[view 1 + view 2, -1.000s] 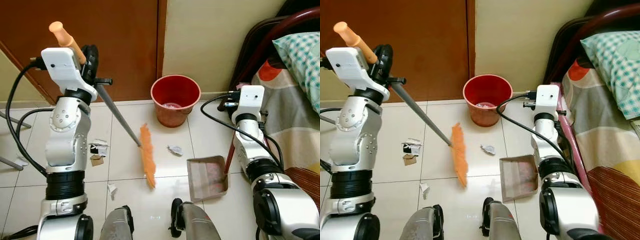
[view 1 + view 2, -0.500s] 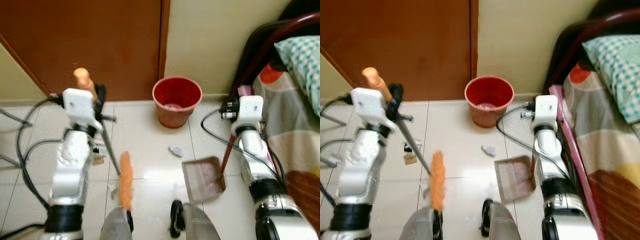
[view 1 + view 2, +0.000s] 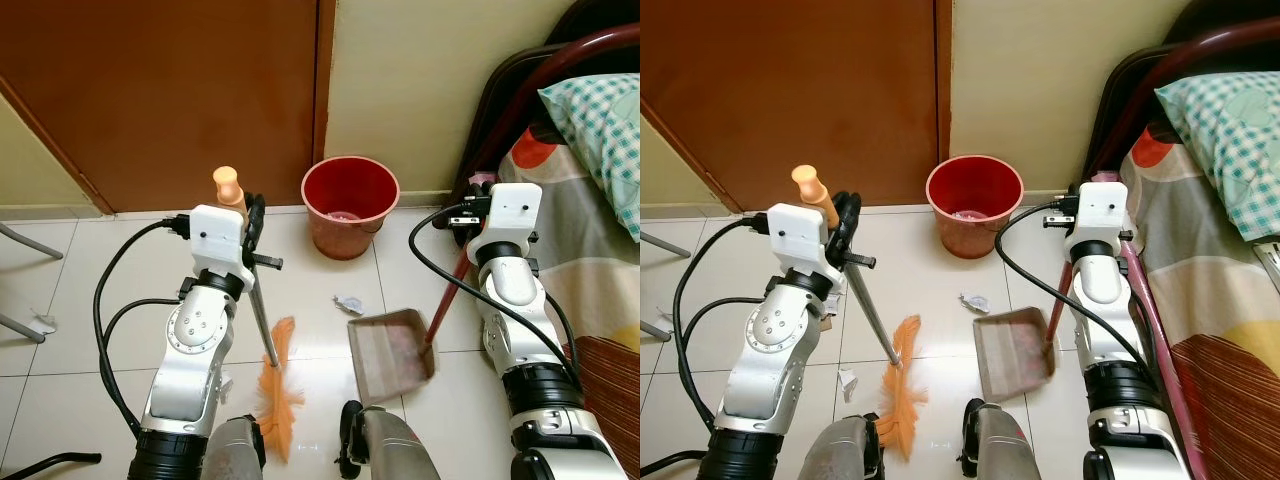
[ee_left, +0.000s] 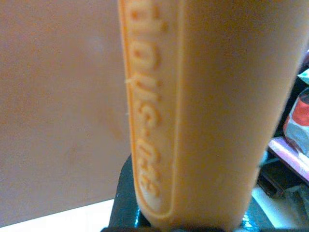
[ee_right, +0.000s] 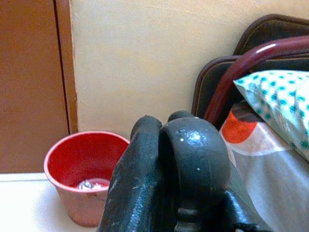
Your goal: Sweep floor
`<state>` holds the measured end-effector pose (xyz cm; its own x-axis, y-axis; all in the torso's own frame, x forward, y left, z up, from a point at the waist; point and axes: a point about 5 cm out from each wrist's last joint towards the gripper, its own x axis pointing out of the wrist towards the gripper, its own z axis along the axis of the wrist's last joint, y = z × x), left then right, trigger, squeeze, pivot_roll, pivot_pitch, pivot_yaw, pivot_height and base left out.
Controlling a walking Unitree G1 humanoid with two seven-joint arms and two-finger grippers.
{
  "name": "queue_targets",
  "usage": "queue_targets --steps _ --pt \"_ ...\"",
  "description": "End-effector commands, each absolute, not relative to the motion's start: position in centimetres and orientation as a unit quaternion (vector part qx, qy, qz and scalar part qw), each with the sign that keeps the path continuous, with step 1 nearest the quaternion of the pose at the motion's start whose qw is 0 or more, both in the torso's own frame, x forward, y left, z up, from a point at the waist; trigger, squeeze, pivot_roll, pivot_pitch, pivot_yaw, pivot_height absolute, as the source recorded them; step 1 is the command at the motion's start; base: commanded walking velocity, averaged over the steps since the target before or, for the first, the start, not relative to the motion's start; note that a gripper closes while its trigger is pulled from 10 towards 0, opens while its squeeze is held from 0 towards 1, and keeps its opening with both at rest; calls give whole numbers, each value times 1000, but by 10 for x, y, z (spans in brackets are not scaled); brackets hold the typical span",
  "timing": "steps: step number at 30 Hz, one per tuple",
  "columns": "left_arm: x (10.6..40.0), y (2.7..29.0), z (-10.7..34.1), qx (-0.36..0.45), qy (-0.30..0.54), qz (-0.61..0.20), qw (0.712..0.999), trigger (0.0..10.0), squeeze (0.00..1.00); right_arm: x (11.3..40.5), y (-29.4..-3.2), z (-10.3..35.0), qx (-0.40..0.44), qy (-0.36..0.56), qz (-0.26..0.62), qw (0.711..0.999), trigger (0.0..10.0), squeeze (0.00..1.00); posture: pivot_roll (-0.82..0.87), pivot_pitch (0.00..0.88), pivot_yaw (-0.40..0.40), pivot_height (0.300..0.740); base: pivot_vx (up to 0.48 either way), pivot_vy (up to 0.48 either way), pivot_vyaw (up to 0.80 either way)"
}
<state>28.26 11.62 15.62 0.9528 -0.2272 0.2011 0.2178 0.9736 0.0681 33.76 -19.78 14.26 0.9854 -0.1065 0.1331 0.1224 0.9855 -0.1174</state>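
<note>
left gripper [image 3: 250,215] clamps the broom [image 3: 277,405] at lower centre, sweeping toward the dustpan [image 3: 388,352]; right gripper [image 3: 476,210] pinches its handle.

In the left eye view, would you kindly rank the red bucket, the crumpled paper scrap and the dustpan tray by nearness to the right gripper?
Measured from the right gripper:
1. Red bucket, toward the robot's left, by the wall.
2. Dustpan tray, below the gripper, on the floor.
3. Crumpled paper scrap, just beyond the tray's far edge; too close to the tray to rank firmly.

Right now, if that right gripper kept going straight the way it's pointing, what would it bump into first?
Probably the yellow wall: the right gripper, shut on the dustpan handle, faces it, with the red bucket off to the left. Depth is unclear, so that's a guess.
</note>
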Motion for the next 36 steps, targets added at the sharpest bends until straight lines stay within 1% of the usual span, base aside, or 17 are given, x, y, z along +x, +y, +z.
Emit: queue_targets --steps 1,8,12,20,23,24,25,28,30,31,36 --pt "279 117 157 24 -109 -107 988 10000 0 339 -196 155 -58 -88 -58 993 10000 0 18 130 -36 740 0 0 0" --pt "278 119 154 25 -101 -96 990 10000 0 340 -193 160 -58 -81 -54 994 10000 0 18 130 -36 740 0 0 0" --pt "279 120 152 27 -96 -94 991 10000 0 339 -190 150 -57 -45 -42 996 10000 0 19 128 -38 740 0 0 0" --pt "281 121 151 28 -91 -88 992 10000 0 333 -191 142 -46 -14 -35 998 10000 0 15 134 -34 740 0 0 0" --pt "281 121 151 29 -88 -86 992 10000 0 328 -192 132 -45 29 -19 998 10000 0 12 138 -34 740 0 0 0" --pt "281 121 151 29 -88 -86 992 10000 0 328 -192 132 -45 29 -19 998 10000 0 12 138 -34 740 0 0 0" --pt "281 121 151 30 -87 -85 992 10000 0 323 -189 120 -47 69 6 996 10000 0 12 138 -34 740 0 0 0" --pt "282 121 151 31 -86 -82 992 10000 0 312 -186 101 -60 129 47 989 10000 0 9 139 -35 740 0 0 0" --pt "282 122 151 32 -85 -81 993 10000 0 307 -187 98 -60 141 62 986 10000 0 9 139 -35 740 0 0 0" --pt "282 122 151 33 -85 -81 993 10000 0 301 -188 95 -68 153 85 982 10000 0 10 143 -33 740 0 0 0" --pt "283 123 150 36 -81 -80 993 10000 0 291 -195 94 -69 183 122 973 10000 0 6 144 -29 740 0 0 0"
